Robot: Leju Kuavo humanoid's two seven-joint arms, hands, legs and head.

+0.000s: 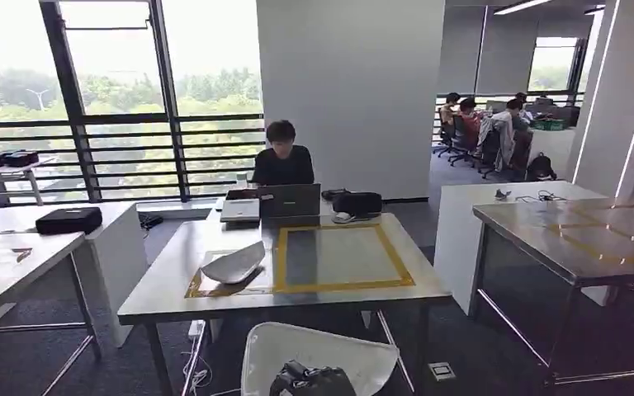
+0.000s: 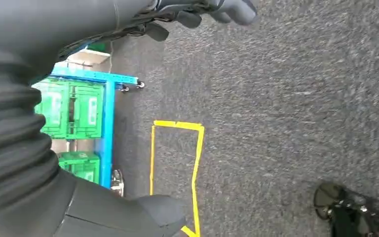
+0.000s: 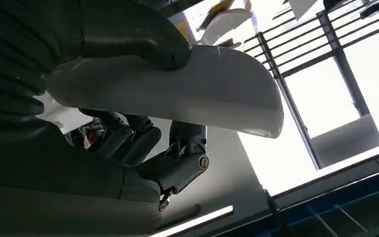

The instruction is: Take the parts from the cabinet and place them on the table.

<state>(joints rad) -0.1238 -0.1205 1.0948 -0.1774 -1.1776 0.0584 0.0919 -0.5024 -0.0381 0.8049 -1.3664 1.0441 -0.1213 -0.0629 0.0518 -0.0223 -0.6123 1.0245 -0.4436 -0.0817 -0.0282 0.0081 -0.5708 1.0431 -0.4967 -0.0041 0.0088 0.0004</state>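
A white curved part [image 1: 233, 264] lies on the steel table [image 1: 165, 297], at the left edge of a yellow taped rectangle [image 1: 343, 285]. At the bottom of the head view my right hand [image 1: 312, 382] holds a second white part [image 1: 330, 351] in front of the table's near edge. In the right wrist view the thumb [image 3: 128, 34] lies over this part [image 3: 202, 94] and the dark fingers [image 3: 128, 140] curl beneath it. My left hand [image 2: 202, 12] hangs over the grey carpet, its fingers apart and holding nothing.
A person [image 1: 281, 157] sits at the table's far side behind a laptop [image 1: 289, 200] and a black bag [image 1: 357, 203]. Another steel table [image 1: 578, 235] stands right, a white desk [image 1: 16, 239] left. A blue cart with green crates [image 2: 74, 108] stands beside yellow floor tape [image 2: 175, 153].
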